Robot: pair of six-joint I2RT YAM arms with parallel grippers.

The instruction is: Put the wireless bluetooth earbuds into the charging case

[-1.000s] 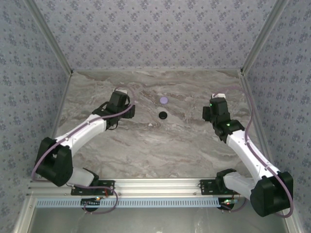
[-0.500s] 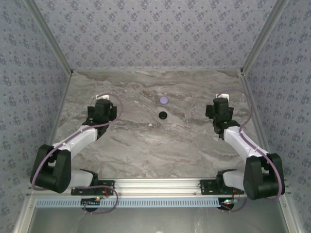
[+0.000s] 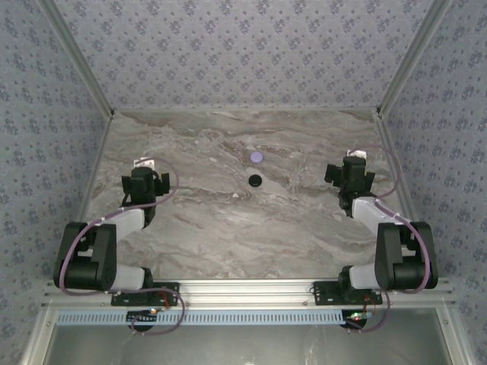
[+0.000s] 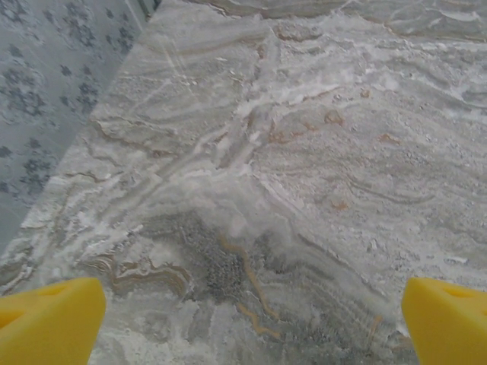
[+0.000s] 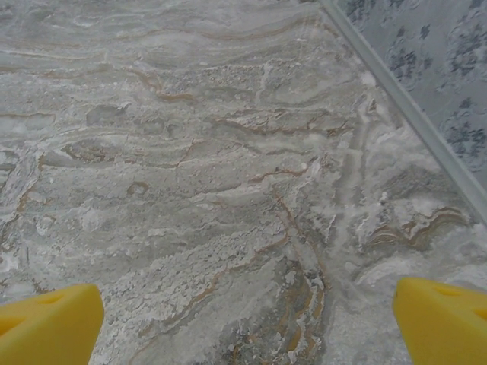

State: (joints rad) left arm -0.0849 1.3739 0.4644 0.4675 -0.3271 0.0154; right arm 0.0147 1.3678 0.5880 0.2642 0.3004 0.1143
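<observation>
The charging case (image 3: 255, 180) is a small black round puck standing alone on the marble table (image 3: 228, 228), at its middle toward the back. I cannot make out the earbuds as separate pieces. My left gripper (image 3: 144, 181) is far to the left of the case, near the left wall. Its yellow fingertips (image 4: 49, 319) are spread wide over bare marble, so the left gripper (image 4: 243, 327) is open. My right gripper (image 3: 351, 173) is far to the right of the case. With its fingertips (image 5: 441, 319) wide apart, the right gripper (image 5: 247, 327) is open and holds nothing.
A lilac round disc (image 3: 256, 157) lies just behind the case. A tiny pale speck (image 3: 238, 196) sits in front of it to the left. Patterned walls close the table on the left, right and back. The metal rail (image 3: 243, 289) runs along the near edge.
Both arms have drawn away from the middle. The left gripper swung left toward the wall, and the right gripper moved a little right. The case and disc have not moved.
</observation>
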